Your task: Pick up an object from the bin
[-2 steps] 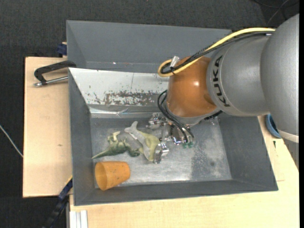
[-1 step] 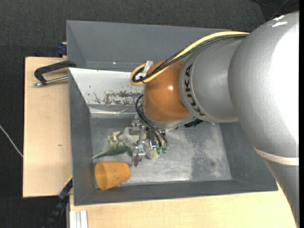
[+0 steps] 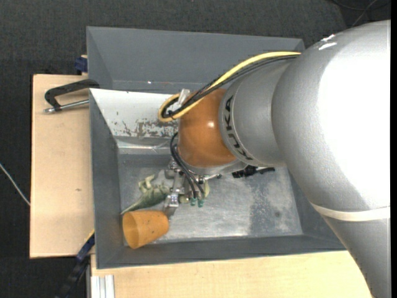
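Bin (image 3: pixel 104 185): grey metal, matt; the floor is scuffed and dulled in patches.
Far wall panel (image 3: pixel 121 109): bright sheen, flecked with rusty-red marks.
Orange cup (image 3: pixel 146 227): matt, faintly rough-looking.
Arm casing (image 3: pixel 335 123): smooth grey, satin finish.
Wrist cover (image 3: pixel 201 135): orange, glossy.
Cable (image 3: pixel 267 57): yellow, smooth sheath.

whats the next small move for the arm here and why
Probably a small shift toward the view's left. The gripper sits low over the bin floor, at the right edge of the pale green thing rather than centred on it; the orange cup lies lower left.
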Controlling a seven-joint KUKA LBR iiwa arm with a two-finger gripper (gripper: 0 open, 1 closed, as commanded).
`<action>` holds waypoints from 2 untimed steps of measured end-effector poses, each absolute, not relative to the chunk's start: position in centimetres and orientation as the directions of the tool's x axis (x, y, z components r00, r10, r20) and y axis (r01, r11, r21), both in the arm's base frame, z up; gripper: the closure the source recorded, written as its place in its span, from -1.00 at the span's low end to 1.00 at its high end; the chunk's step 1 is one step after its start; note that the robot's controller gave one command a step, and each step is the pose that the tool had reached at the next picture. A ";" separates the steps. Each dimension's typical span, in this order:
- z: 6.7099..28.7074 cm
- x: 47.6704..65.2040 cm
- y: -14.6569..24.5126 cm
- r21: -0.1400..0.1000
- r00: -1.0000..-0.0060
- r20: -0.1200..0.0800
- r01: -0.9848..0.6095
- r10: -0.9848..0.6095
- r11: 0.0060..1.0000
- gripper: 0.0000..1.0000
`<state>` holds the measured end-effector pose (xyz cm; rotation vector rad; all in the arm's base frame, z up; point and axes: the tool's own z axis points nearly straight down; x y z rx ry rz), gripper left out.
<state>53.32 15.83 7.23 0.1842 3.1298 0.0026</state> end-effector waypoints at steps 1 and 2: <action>7.3 53.4 15.9 0.002 -0.993 -0.005 0.116 0.116 0.993 -1.00; 7.4 53.5 15.9 0.002 -0.993 -0.007 0.115 0.115 0.993 1.00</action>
